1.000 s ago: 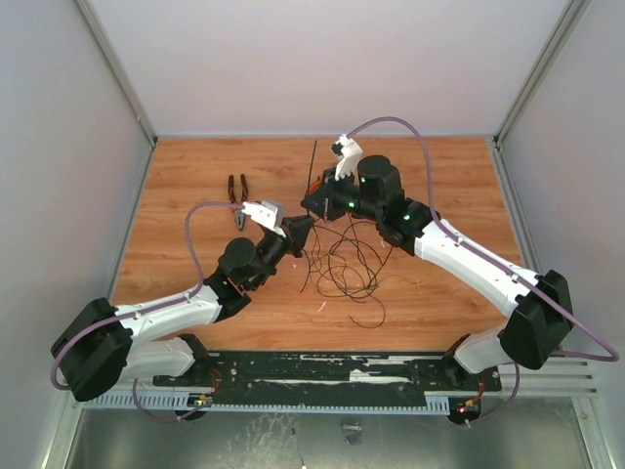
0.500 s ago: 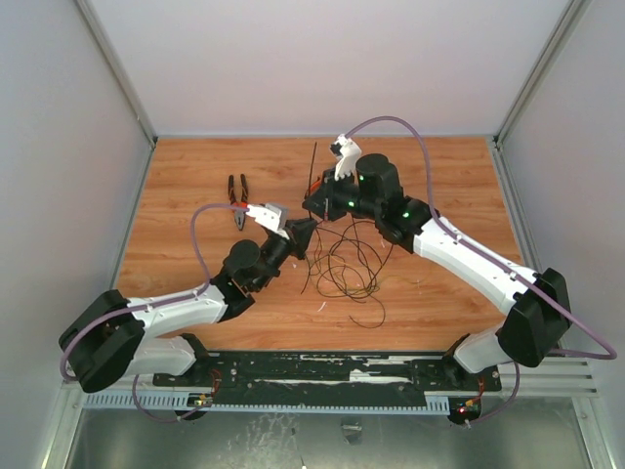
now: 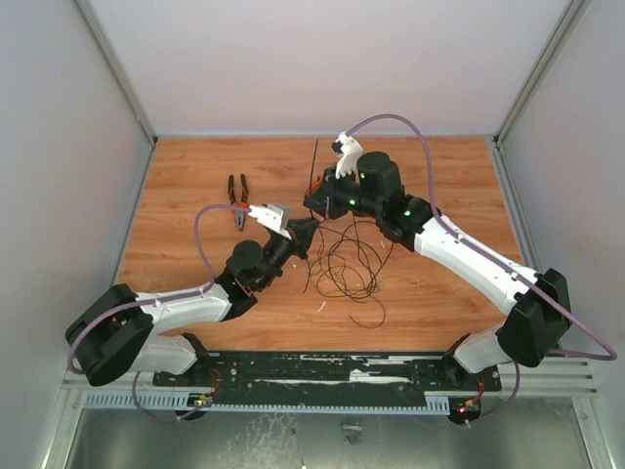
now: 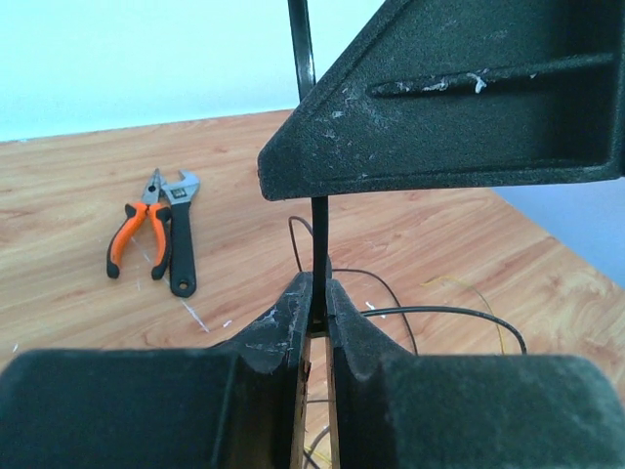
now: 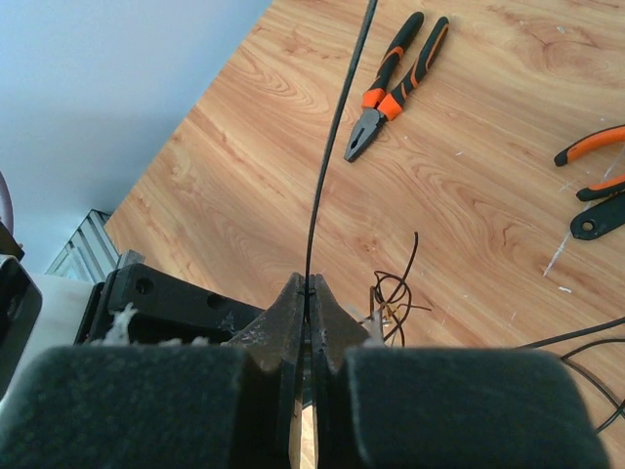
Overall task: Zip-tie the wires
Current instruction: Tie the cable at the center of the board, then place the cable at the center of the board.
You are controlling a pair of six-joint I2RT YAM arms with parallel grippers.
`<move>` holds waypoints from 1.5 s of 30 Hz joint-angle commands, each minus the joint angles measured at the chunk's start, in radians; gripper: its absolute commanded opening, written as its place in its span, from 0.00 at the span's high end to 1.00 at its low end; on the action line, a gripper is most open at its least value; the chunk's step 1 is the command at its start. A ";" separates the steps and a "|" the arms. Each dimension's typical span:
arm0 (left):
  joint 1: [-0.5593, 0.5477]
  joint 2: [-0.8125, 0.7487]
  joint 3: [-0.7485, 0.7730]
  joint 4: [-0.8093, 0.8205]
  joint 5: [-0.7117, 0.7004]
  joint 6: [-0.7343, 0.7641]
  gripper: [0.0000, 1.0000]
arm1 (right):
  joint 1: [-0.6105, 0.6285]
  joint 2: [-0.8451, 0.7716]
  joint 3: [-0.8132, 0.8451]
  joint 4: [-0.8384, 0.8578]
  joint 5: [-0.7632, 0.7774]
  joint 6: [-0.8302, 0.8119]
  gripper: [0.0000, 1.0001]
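Not much has changed over the last second, honestly. The shoulder end of my left arm (image 3: pixel 176 308) has swung in a bit toward the middle, and the lilac cable (image 3: pixel 199 239) looped over it has shifted along with it. My left gripper (image 3: pixel 301 231) has moved slightly to the right. My right arm (image 3: pixel 469 259) hasn't budged that I can see, and the wires (image 3: pixel 347 262) lie just as they did.

Both grippers are on the zip tie (image 3: pixel 313 166). My left gripper is nearly closed, its fingers pinching the flat black strip from both sides. My right gripper (image 3: pixel 314 200) is clamped fully shut on the same strip a little further along. The free end runs on past it toward the back of the bench (image 3: pixel 195 166) in the top view. So the zip tie is up off the bench, held between my two grippers, which sit just beside each other.

The wires are a loose tangle of loops on the bench, right of my left gripper, with a strand or two reaching up near the grippers. I can't tell whether the zip tie goes around any of them.

Pliers (image 3: pixel 237 203) lie on the bench off to the left. My left wrist view shows orange handles with a black wrench (image 4: pixel 182 239) right beside them.
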 commanded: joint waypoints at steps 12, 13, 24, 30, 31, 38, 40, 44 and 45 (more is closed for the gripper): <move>-0.006 -0.055 0.026 -0.300 -0.063 0.035 0.83 | -0.136 -0.261 -0.126 0.148 -0.113 -0.053 0.43; -0.003 -0.047 0.042 -0.311 -0.066 0.041 0.83 | -0.155 -0.288 -0.148 0.134 -0.111 -0.056 0.42; 0.024 0.132 0.251 -0.359 -0.057 0.107 0.81 | -0.387 -0.497 -0.291 -0.046 0.011 -0.145 0.40; 0.051 0.353 0.410 -0.358 -0.059 0.144 0.83 | -0.439 -0.523 -0.347 -0.045 -0.051 -0.128 0.40; 0.059 0.384 0.441 -0.367 -0.060 0.150 0.84 | -0.445 -0.528 -0.356 -0.044 -0.055 -0.127 0.40; 0.116 0.602 0.648 -0.421 -0.028 0.163 0.83 | -0.480 -0.533 -0.392 -0.034 -0.075 -0.125 0.40; 0.127 0.653 0.704 -0.439 -0.026 0.170 0.82 | -0.489 -0.528 -0.403 -0.023 -0.086 -0.121 0.40; 0.145 0.701 0.758 -0.447 -0.010 0.164 0.67 | -0.515 -0.518 -0.424 -0.005 -0.110 -0.113 0.40; 0.150 0.702 0.763 -0.452 -0.007 0.162 0.64 | -0.523 -0.515 -0.429 0.000 -0.117 -0.110 0.40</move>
